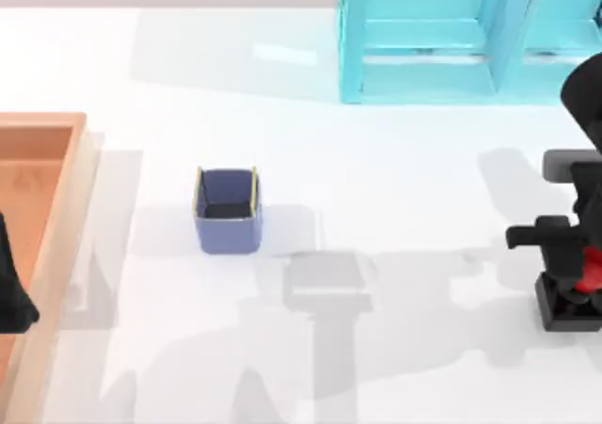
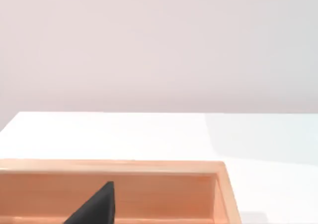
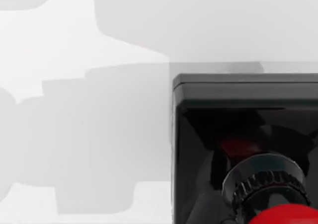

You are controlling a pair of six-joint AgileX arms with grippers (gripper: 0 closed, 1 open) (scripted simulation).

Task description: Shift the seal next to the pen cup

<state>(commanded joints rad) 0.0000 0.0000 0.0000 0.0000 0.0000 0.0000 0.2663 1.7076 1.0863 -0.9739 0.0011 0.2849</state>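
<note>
Right gripper (image 1: 576, 275) directly over the seal (image 1: 570, 297) at the table's right edge, partly cut off; finger spacing cannot be told. Seal: glossy black square base, red rounded knob. Pen cup (image 1: 226, 210), square, blue-purple, stands well apart leftward. Left gripper (image 1: 11, 288) parked over the wooden tray (image 1: 58, 227).

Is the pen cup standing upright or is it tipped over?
Upright. In the top view the pen cup shows its open top and dark interior, with its yellowish rim edges facing up, and it stands on the table.
</note>
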